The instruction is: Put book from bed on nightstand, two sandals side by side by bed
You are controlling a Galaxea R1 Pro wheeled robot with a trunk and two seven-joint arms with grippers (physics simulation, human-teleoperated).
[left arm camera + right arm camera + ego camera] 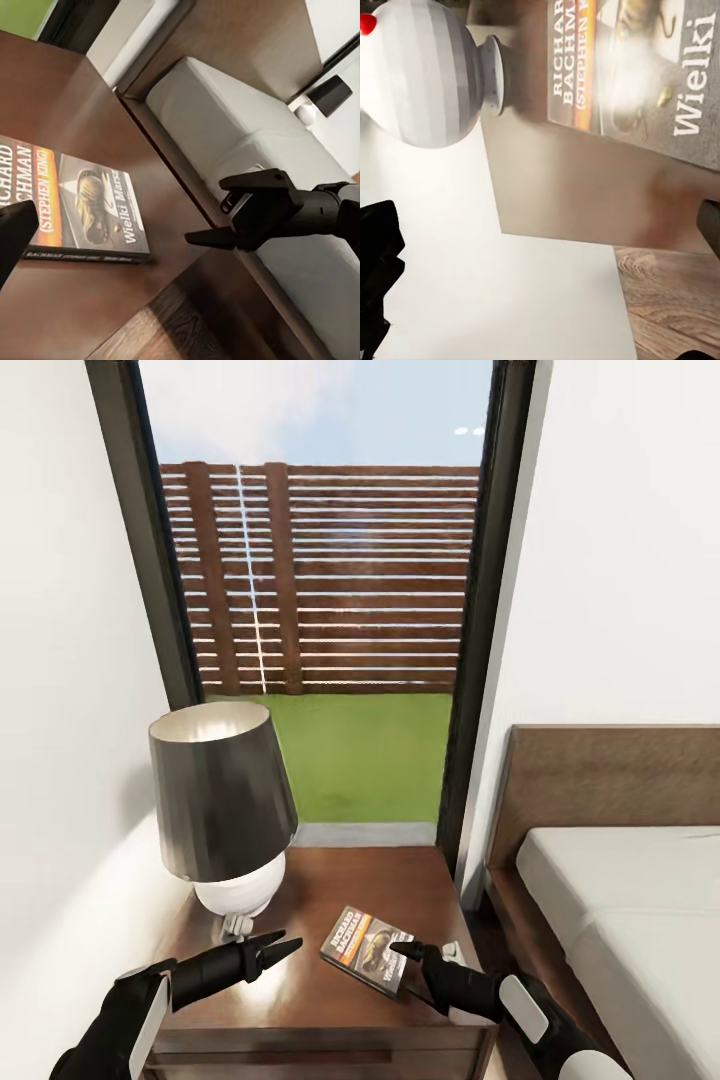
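Dark book (367,948) flat on nightstand (330,1000), beside bed (630,920)

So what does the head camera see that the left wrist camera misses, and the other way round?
Head view alone: the lamp, the window with fence and grass, and the left tool. Left wrist view alone: a second lamp beyond the bed's far side. Both share the book flat on the nightstand, the bed, and the right tool at the book's edge.

The nightstand (300,880) top was crowded at its back left by a lamp (225,810), its shade overhanging. The book (366,948) occupied the front right. Bare wood between them was left passable. A narrow floor gap was seen before the bed (640,920).
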